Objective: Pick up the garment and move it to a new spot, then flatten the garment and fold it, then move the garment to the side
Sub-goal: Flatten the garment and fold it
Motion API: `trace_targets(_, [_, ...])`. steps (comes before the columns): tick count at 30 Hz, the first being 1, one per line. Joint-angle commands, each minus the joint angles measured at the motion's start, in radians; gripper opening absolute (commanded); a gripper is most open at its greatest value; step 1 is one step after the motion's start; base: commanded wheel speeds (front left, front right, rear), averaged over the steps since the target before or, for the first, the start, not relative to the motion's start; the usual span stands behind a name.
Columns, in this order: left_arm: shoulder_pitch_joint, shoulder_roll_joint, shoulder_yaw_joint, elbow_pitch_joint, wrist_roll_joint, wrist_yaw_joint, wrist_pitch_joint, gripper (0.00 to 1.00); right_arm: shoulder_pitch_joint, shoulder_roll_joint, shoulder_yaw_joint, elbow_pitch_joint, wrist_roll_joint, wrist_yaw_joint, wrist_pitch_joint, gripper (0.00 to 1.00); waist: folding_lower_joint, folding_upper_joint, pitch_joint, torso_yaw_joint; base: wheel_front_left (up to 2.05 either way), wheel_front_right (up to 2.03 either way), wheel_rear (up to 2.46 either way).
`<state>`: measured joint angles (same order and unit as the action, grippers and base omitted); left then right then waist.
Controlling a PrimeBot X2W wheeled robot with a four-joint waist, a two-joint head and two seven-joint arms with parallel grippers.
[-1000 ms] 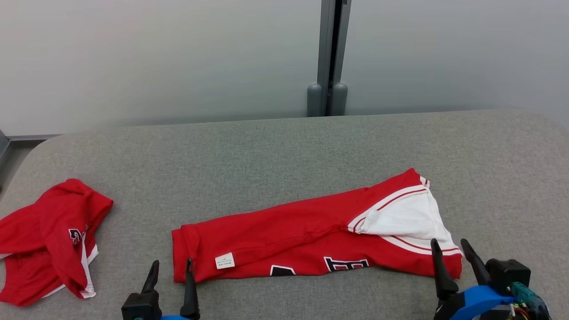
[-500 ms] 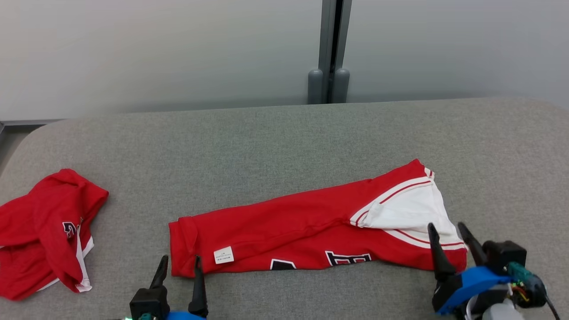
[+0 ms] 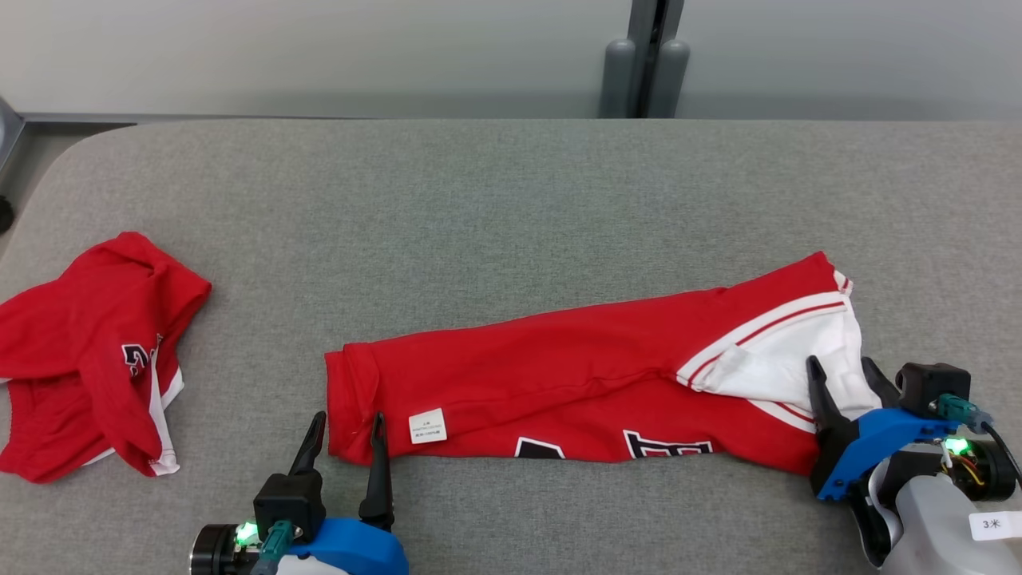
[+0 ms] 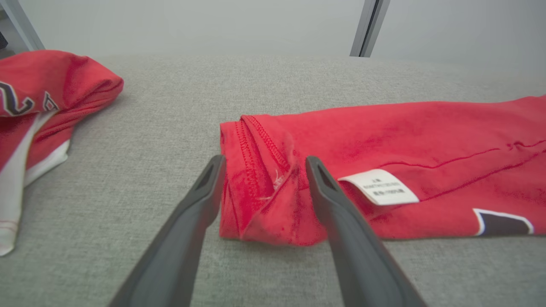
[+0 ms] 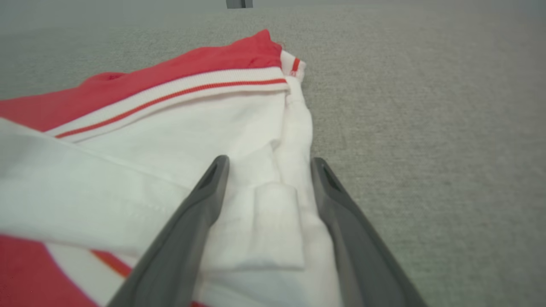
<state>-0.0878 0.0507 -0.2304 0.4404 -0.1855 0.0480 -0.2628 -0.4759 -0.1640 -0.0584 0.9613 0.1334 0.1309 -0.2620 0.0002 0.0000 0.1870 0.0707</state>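
Garment (image 3: 559, 383) between left hand (image 3: 349, 417), right hand (image 3: 839, 362)

The print on the white label (image 3: 427, 426) of the folded garment (image 3: 559, 375) is too small to read. The garment's black lettering (image 3: 667, 445) runs under the near fold, so the characters are cut short. Its near right corner lies hidden behind the right gripper (image 3: 840, 364). At the left, the crumpled red garment (image 3: 96, 351) is clipped by the picture's edge, and the number (image 3: 137, 357) on it is creased beyond reading.

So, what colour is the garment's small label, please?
White label with tiny print; left wrist view.
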Motion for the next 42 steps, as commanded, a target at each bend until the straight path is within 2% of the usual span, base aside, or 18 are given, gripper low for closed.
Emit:
trace_targets(1, [-0.016,0.000,0.002,0.002,-0.004,0.005,-0.003,1.00,-0.018,0.002,0.004,0.036,0.016,0.000,0.000,1.00,-0.0002,0.0000,0.015,0.013,0.00,0.00,0.00])
trace_targets(9, [-0.026,0.000,0.008,0.007,0.000,0.007,-0.003,1.00,0.021,0.022,0.044,0.210,0.091,-0.001,0.021,1.00,-0.0002,0.0000,0.017,0.015,0.00,0.00,0.00])
trace_targets(10, [-0.026,-0.001,0.008,0.007,-0.001,0.006,-0.003,1.00,0.024,0.028,0.061,0.216,0.094,-0.001,0.021,0.98,-0.0002,0.0000,0.016,0.012,0.00,0.00,0.00])
trace_targets(11, [-0.024,-0.001,0.008,0.007,-0.001,0.008,-0.002,1.00,0.027,0.037,0.078,0.218,0.104,0.000,0.022,0.45,-0.0002,0.0000,0.015,0.008,0.00,0.00,0.00])
trace_targets(12, [-0.022,-0.001,0.009,0.006,-0.001,0.009,-0.003,1.00,0.029,0.044,0.094,0.213,0.116,0.001,0.021,0.00,-0.0002,0.0000,0.013,0.004,0.00,0.00,0.00])
trace_targets(14, [-0.019,0.000,0.013,0.009,0.002,0.007,-0.003,1.00,0.026,0.038,0.117,0.193,0.134,0.001,0.017,0.00,-0.0002,0.0000,0.009,-0.005,0.00,0.00,0.00])
trace_targets(17, [-0.015,0.000,0.011,0.015,0.007,-0.001,-0.003,1.00,0.016,-0.011,0.109,0.149,0.155,-0.001,0.008,0.00,-0.0002,0.0000,-0.003,-0.015,0.00,0.00,0.00])
trace_targets(23, [0.003,0.000,0.006,0.024,-0.003,-0.003,-0.003,1.00,0.044,-0.078,0.002,-0.011,0.150,-0.001,-0.002,0.00,-0.0002,0.0000,-0.040,-0.031,0.00,0.00,0.00])
trace_targets(26, [0.018,0.000,0.006,0.028,-0.007,-0.004,-0.003,1.00,0.074,-0.091,-0.054,-0.082,0.123,0.000,-0.002,0.00,-0.0002,0.0000,-0.056,-0.037,0.00,0.00,0.00])
trace_targets(30, [0.026,0.000,0.002,0.027,-0.012,-0.009,-0.003,1.00,0.097,-0.057,-0.073,-0.209,0.096,0.000,-0.002,0.00,-0.0002,0.0000,-0.065,-0.041,0.00,0.00,0.00])
trace_targets(31, [0.026,0.000,0.002,0.027,-0.012,-0.009,-0.003,1.00,0.097,-0.057,-0.073,-0.209,0.096,0.000,-0.002,0.00,-0.0002,0.0000,-0.065,-0.041,0.00,0.00,0.00])
trace_targets(35, [0.023,0.000,-0.008,0.030,-0.015,-0.011,-0.003,1.00,0.114,-0.013,-0.017,-0.324,0.106,0.000,-0.002,0.00,-0.0002,0.0000,-0.067,-0.033,0.00,0.00,0.00])
trace_targets(42, [0.017,0.000,-0.034,0.030,-0.021,-0.020,-0.003,1.00,0.134,0.041,0.173,-0.435,0.170,0.000,-0.002,0.00,-0.0002,0.0000,-0.073,0.031,0.00,0.00,0.00])
